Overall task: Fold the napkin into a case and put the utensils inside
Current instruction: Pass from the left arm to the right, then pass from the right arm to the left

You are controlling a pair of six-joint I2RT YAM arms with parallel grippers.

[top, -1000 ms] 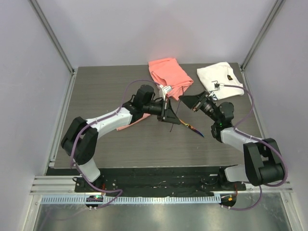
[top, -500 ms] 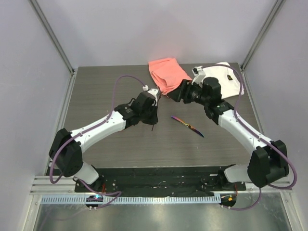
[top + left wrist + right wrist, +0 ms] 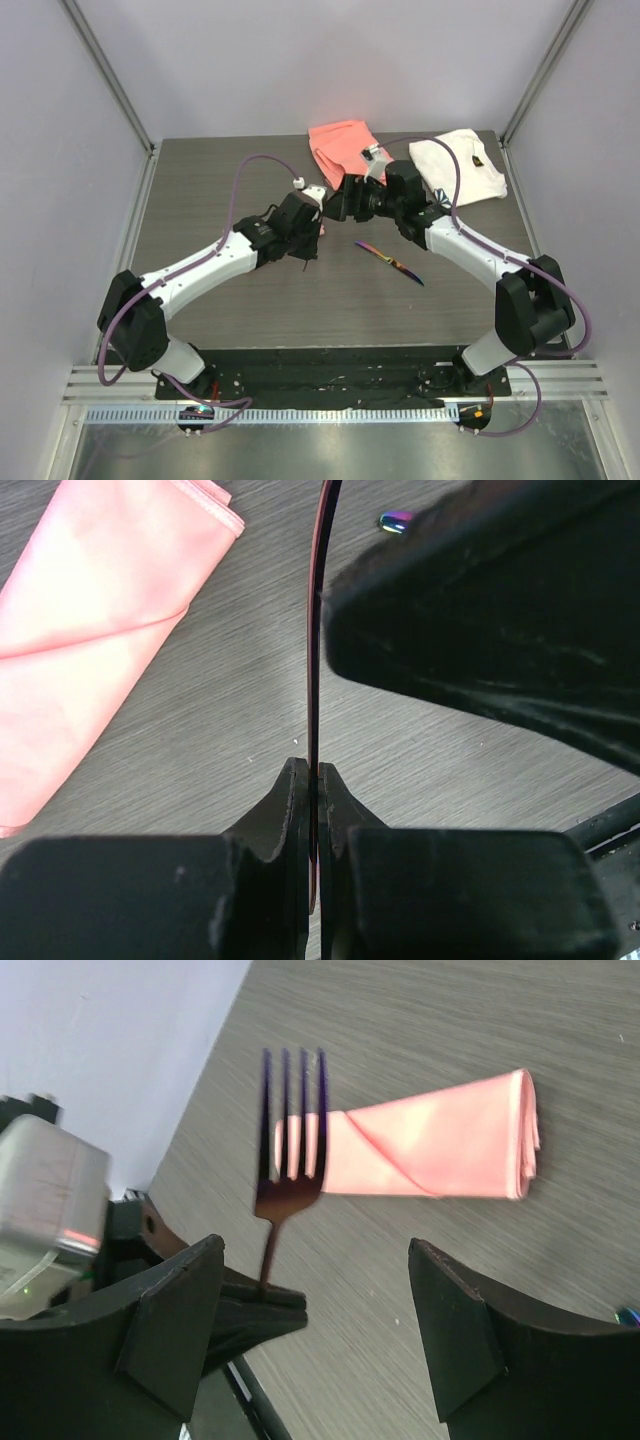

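L gripper (image 3: 313, 780) clamped tight on the fork (image 3: 290, 1188) handle - pads pressed together on the thin shaft, seen edge-on in the L wrist view. Fork stands upright w/ tines up, lifted off the table (image 3: 200, 200). Dark purple sheen on it.

R gripper (image 3: 315, 1260) spread wide, nothing in it. Its fingers (image 3: 170, 1330) sit either side of the fork in its own cam, fork slightly ahead of them, no contact seen. In the L wrist view a big dark blurred part sits just beside the fork shaft at upper right; can't tell if it touches.

Top view: both grippers meet mid-table, L gripper (image 3: 308, 238) and R gripper (image 3: 345, 200) close together.

Napkin (image 3: 440, 1145) flat on the table, folded to a narrow tapered packet w/ a diagonal flap, glossy pale pink. It lies behind the fork in the R wrist view and left of the fork (image 3: 314, 630) in the L wrist view (image 3: 90, 620) - apart from both grippers. Top view mostly hides it under the L arm.

2nd utensil (image 3: 390, 262) lies loose on the table, right of the L gripper, near the R forearm; only its tip (image 3: 395, 521) shows in the L wrist view.

Back edge: coral cloth (image 3: 338, 145) and white cloth (image 3: 462, 165), side by side, apart.
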